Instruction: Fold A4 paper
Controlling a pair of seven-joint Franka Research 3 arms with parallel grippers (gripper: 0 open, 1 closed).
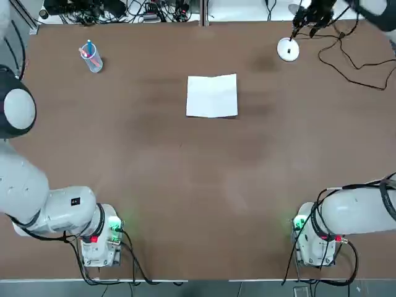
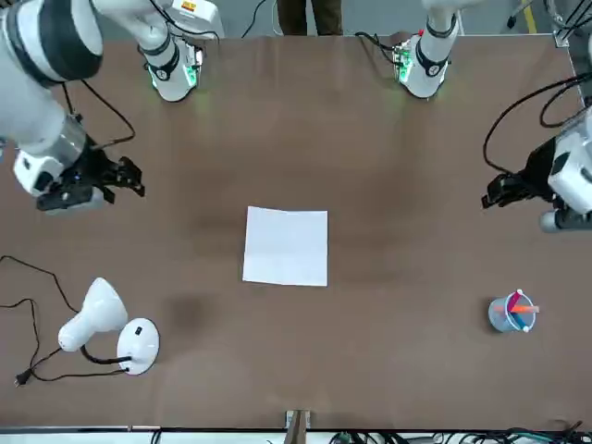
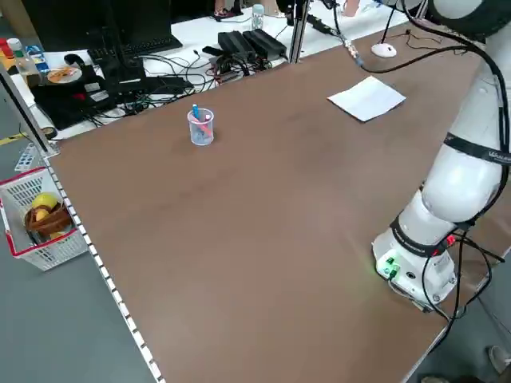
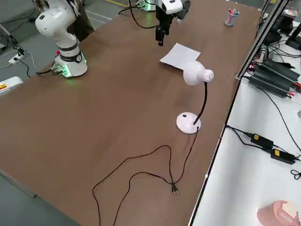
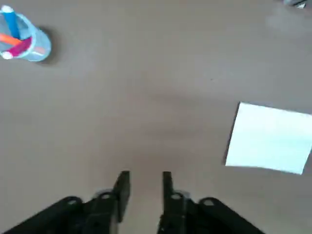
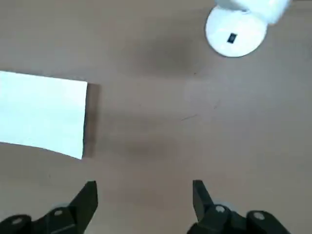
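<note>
Go from L grpr (image 5: 146,176): jaws apart, narrower gap than R, nothing between them; posn above the table (image 1: 148,185), robot's L of the sheet. R grpr (image 6: 145,185): jaws wide apart, also w/o load; posn above the table, robot's R of the sheet. Next outward, A4 paper (image 1: 211,96): on tabletop, between the 2 grprs in plan, clear of both, toward the far edge; top face plain, one edge slightly wavy. Fold state: can't tell whether single or doubled. Farther out: pen cup (image 1: 91,59) on L side, lamp base (image 1: 288,49) on R side, both well apart from sheet. Step in hand (judged): pre-grasp approach, no contact w/ sheet. Next move (judged): align grprs w/ sheet edges, lower, pinch an edge or corners, then lift & carry over; thin stock may slide or buckle if pushed, so keep approach low & slow
</note>
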